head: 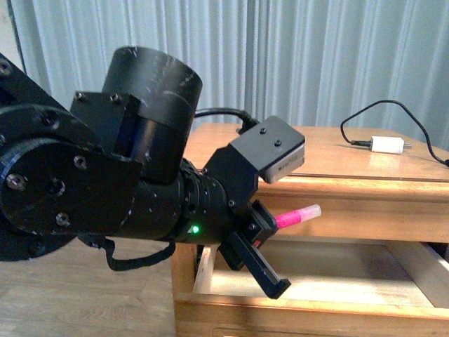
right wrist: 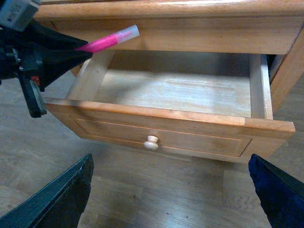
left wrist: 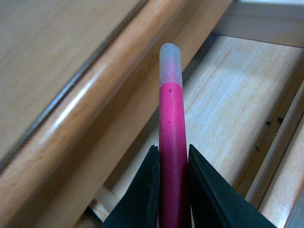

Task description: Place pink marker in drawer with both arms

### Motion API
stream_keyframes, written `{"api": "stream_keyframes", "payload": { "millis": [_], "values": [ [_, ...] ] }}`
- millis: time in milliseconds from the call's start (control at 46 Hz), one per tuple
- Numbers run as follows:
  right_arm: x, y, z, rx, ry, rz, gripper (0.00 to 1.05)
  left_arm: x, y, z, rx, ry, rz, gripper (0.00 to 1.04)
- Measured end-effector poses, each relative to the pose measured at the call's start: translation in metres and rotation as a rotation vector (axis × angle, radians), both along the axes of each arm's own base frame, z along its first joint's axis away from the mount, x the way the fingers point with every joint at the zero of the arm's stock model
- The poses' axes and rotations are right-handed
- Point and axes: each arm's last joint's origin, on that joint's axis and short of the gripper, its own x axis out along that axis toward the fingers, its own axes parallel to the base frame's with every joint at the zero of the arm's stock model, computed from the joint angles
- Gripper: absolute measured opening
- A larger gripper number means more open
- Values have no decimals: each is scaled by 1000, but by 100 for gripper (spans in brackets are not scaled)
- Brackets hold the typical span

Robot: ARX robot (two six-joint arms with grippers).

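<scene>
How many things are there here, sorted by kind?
pink marker: 1
wooden drawer: 1
white charger plug: 1
robot tools: 2, left tool and right tool
Total: 5

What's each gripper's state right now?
Left gripper: closed on the pink marker.
Right gripper: open, holding nothing.
</scene>
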Motion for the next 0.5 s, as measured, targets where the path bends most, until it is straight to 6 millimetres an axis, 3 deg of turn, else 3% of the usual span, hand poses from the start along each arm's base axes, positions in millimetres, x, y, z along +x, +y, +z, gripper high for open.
{"api": "stream_keyframes", "payload": {
  "millis": [174, 391, 499],
  "values": [
    [0, 0, 0, 0, 0, 0, 96, 7, -6, -16, 13, 30, 16, 15],
    [0, 0, 0, 0, 0, 0, 96, 9, -11, -22, 22, 37, 26, 15],
    [0, 0, 0, 0, 0, 0, 96, 9, -13, -22, 20, 36, 35, 32]
  ]
}}
